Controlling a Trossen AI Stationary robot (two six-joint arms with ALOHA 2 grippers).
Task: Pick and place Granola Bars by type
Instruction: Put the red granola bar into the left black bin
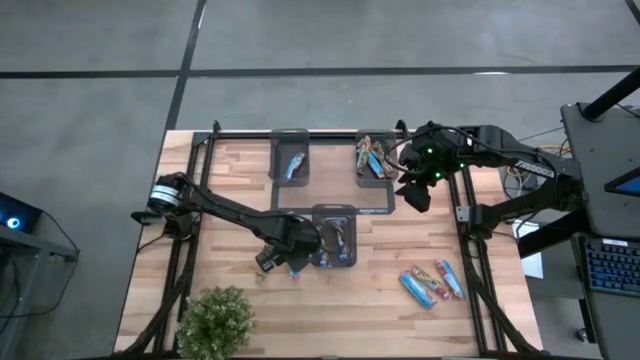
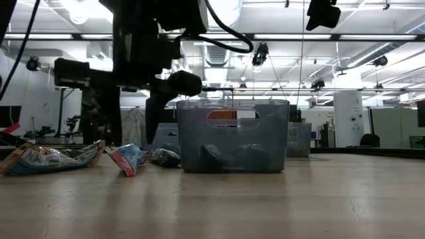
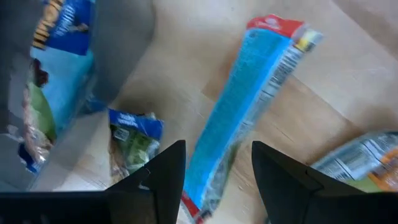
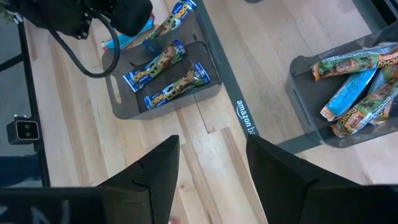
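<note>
My left gripper hangs low over the table beside the middle grey tray, which holds two blue bars. In the left wrist view it is open. A light-blue granola bar with a red end lies flat on the wood, with one finger on each side of its near end. A crumpled blue-green bar lies beside it. My right gripper is open, raised near the far right tray, which holds several bars.
A far tray holds one bar. Three loose bars lie on the wood near the right front. A potted plant stands at the near left corner. Another wrapper lies close to my left gripper. A black frame borders the table.
</note>
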